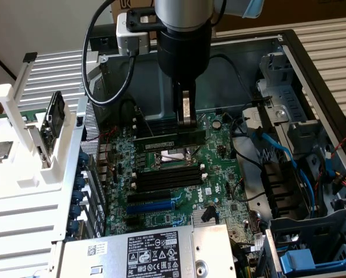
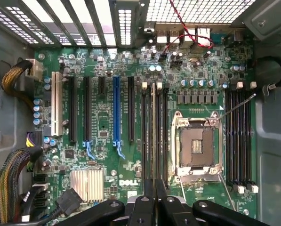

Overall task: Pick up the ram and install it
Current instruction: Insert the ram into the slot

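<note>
Dark flat ram [image 1: 161,139], apparently in jaws

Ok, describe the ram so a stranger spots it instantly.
In the open computer case, find the square metal processor socket. Beside it, over a bank of black memory slots, the end effector grips the ram. It is the lone thin dark stick standing on edge; its neighbours are fixed slots with white clips.

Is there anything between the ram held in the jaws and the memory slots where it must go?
Nothing visible does. The gripper holds the ram lengthwise right over the black memory slots beside the processor socket; no cable crosses them. Whether it already touches a slot is unclear.
</note>
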### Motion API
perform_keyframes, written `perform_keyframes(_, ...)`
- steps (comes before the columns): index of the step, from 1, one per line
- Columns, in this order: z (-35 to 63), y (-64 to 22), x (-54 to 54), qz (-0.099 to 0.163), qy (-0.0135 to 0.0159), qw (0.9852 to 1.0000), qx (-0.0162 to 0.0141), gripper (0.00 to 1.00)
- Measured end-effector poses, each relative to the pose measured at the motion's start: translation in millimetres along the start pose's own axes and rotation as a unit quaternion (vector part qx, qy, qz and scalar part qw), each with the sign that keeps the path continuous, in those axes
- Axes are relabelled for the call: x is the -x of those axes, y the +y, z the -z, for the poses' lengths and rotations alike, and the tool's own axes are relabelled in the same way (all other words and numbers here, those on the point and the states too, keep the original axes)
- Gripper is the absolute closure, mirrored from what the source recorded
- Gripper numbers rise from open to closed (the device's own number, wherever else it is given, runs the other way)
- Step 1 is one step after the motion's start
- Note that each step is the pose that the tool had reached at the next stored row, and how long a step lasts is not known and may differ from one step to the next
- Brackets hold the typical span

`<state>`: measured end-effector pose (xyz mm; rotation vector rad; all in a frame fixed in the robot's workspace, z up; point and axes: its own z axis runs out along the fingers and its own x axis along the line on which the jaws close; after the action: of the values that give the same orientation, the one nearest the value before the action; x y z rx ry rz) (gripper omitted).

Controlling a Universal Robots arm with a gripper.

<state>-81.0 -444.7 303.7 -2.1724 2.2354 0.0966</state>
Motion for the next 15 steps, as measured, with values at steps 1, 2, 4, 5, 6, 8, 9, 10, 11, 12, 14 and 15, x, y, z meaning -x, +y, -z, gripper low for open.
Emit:
perform_keyframes(1,0.0,0.0,0.0,0.0,0.0,1.0,0.0,0.88)
perform_keyframes(2,0.0,0.0,0.0,0.0,0.0,1.0,0.0,0.88)
perform_keyframes(4,-0.4,0.1,1.0,0.0,-0.0003,1.0,-0.0002,0.88)
perform_keyframes(5,-0.7,0.3,3.3,0.0,0.0,1.0,-0.0004,0.88)
perform_keyframes(6,-1.6,1.4,11.0,0.002,0.0006,1.0,-0.0007,0.88)
perform_keyframes(8,-2.0,4.8,11.5,0.008,0.001,1.0,-0.0002,0.88)
perform_keyframes(9,-2.1,4.8,11.5,0.01,0.0011,0.9999,-0.0001,0.88)
perform_keyframes(10,-2.3,4.8,11.4,0.012,0.0011,0.9999,-0.0001,0.88)
perform_keyframes(11,-2.6,4.8,11.5,0.013,0.001,0.9999,0.0,0.88)
perform_keyframes(12,-2.9,4.8,11.7,0.014,0.001,0.9999,0.0,0.88)
perform_keyframes(14,-3.2,4.9,12.4,0.015,0.0018,0.9999,0.0,0.88)
perform_keyframes(15,-3.5,4.9,13.0,0.015,0.0023,0.9999,0.0,0.88)
